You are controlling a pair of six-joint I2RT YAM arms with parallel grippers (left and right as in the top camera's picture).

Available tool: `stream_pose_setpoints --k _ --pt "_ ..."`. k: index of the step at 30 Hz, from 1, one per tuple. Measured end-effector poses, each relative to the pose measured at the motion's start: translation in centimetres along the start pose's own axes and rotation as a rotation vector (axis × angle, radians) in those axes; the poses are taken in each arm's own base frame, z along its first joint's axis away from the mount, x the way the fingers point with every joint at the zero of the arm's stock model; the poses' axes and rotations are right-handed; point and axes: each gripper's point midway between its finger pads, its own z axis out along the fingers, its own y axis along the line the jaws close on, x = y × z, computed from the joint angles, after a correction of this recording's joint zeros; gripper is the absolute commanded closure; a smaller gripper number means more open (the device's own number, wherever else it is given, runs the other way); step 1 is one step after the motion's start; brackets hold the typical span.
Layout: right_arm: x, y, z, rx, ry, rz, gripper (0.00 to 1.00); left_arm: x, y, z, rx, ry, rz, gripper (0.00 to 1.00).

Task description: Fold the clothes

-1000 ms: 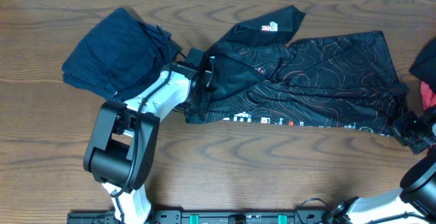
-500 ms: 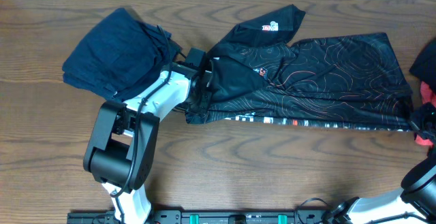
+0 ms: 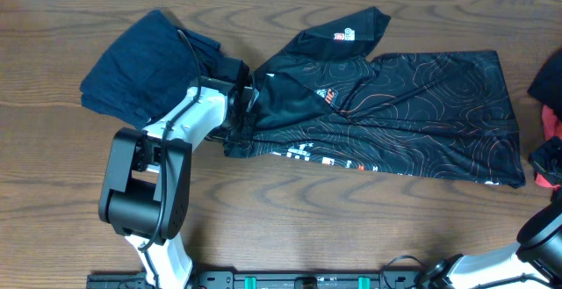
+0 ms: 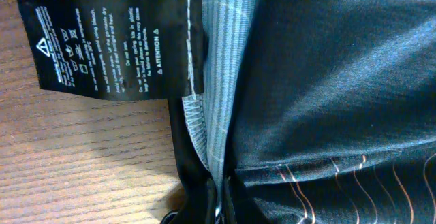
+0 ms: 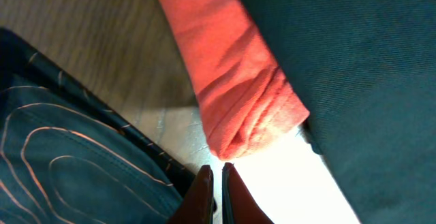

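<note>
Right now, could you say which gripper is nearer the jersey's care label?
Left. The left gripper is at the jersey edge beside the care label; the right gripper is beyond the far end, by red cloth.

A black care label (image 4: pixel 112 47) is sewn into the seam of the jersey (image 3: pixel 421 104), just above and to the left of the left jaws in the wrist view. Its white print is turned sideways. One word reads clearly, "ATTENTION", set between two warning triangles. Above it are a row of washing symbols and several lines too small to read.

From overhead, a small red-and-white logo (image 3: pixel 343 35) sits on the sleeve, beyond and to the right of the left jaws, and a red mark (image 3: pixel 330 96) lies nearer them. White lettering (image 3: pixel 329 159) runs along the near fold. None of these is legible.
</note>
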Motion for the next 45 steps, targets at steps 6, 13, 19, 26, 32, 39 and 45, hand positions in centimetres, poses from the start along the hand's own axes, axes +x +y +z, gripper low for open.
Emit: stream_pose_setpoints --k 6,13,19,26,32,39,45 --pt "1.5 0.7 -0.1 -0.048 0.065 -0.004 0.69 0.0 0.0 0.0 -0.005 0.000 0.002 0.94" --pt "4.4 1.7 -0.5 -0.117 0.186 -0.022 0.59 0.0 0.0 0.0 -0.003 -0.001 0.002 0.94" --pt "5.9 0.8 0.6 -0.064 0.210 0.005 0.77 0.0 0.0 0.0 -0.003 -0.001 0.002 0.94" --pt "6.4 0.2 1.3 -0.030 0.206 0.032 0.80 0.0 0.0 0.0 -0.003 -0.001 0.001 0.94" --pt "4.9 0.3 1.6 -0.026 0.144 0.040 0.77 0.0 0.0 0.0 -0.003 -0.001 0.002 0.94" --pt "4.6 0.3 1.6 -0.028 0.132 0.042 0.99 0.0 0.0 0.0 -0.003 -0.001 0.002 0.94" --pt "4.7 0.2 1.5 -0.025 0.141 0.052 0.99 0.0 0.0 0.0 -0.003 -0.001 0.002 0.94"
